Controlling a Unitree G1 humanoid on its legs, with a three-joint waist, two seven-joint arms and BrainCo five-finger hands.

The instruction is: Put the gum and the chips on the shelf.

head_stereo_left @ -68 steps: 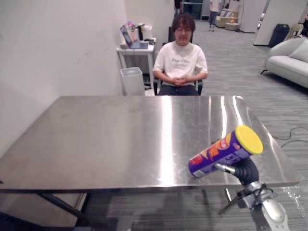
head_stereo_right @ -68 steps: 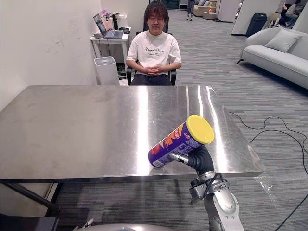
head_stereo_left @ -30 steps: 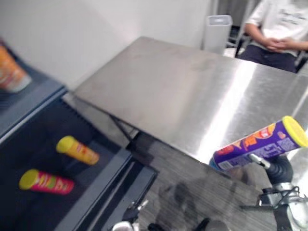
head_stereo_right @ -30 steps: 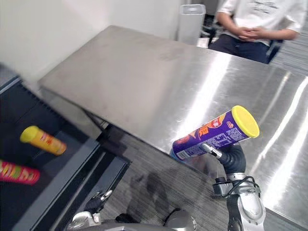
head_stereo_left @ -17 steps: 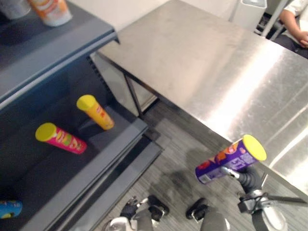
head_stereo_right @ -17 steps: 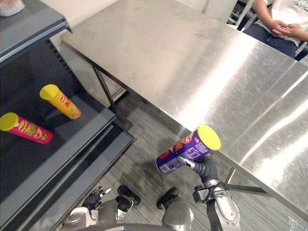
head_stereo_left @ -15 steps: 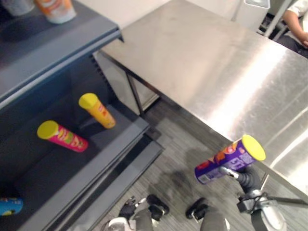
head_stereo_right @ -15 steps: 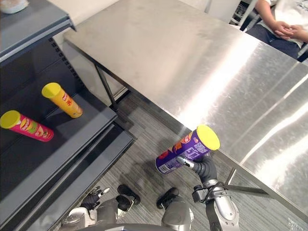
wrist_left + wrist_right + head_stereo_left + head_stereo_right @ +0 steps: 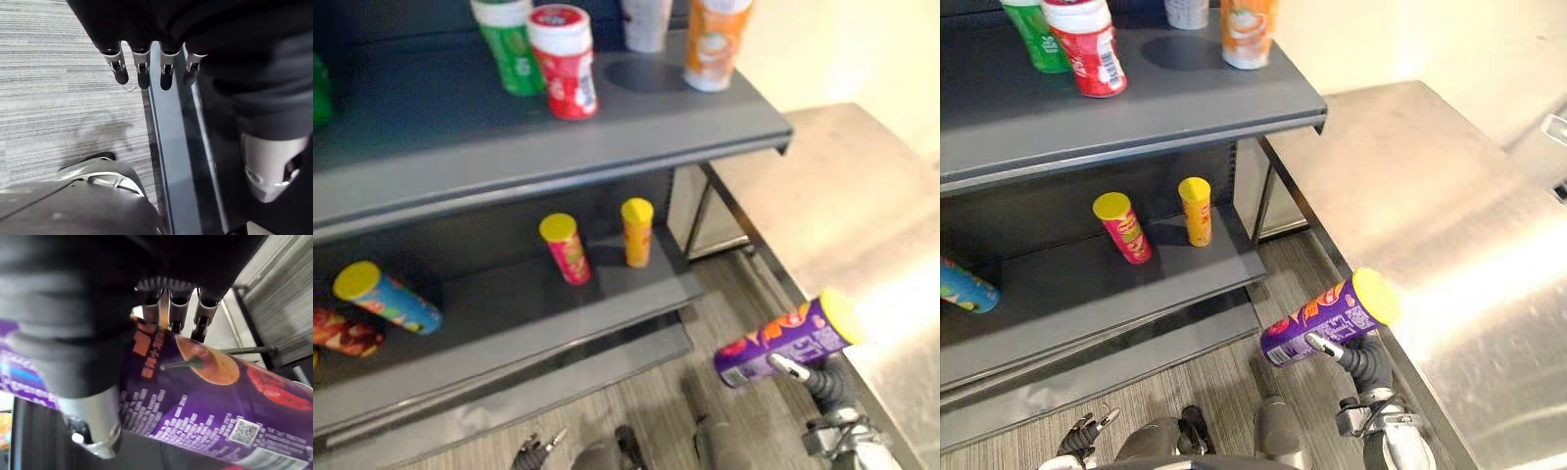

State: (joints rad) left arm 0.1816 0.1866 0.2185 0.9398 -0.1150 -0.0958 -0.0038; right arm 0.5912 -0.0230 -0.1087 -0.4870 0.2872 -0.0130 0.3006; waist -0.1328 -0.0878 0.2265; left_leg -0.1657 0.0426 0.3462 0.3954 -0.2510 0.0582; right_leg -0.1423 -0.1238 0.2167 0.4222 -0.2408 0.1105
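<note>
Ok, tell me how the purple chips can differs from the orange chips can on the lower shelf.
The purple chips can lies tilted nearly sideways; the orange chips can stands upright. The purple one is gripped in the right hand; the orange one stands free on the lower shelf. Both are tubes with yellow lids.

Shelving unit (image 9: 1195, 98): dark grey, two boards stacked one above the other. Table (image 9: 1449, 245): brushed steel, set just beside the unit (bright glare is thrown across its top). Floor (image 9: 58, 73): grey striped carpet, seen between them. Wall (image 9: 1410, 39): pale, plain, behind the table.
</note>
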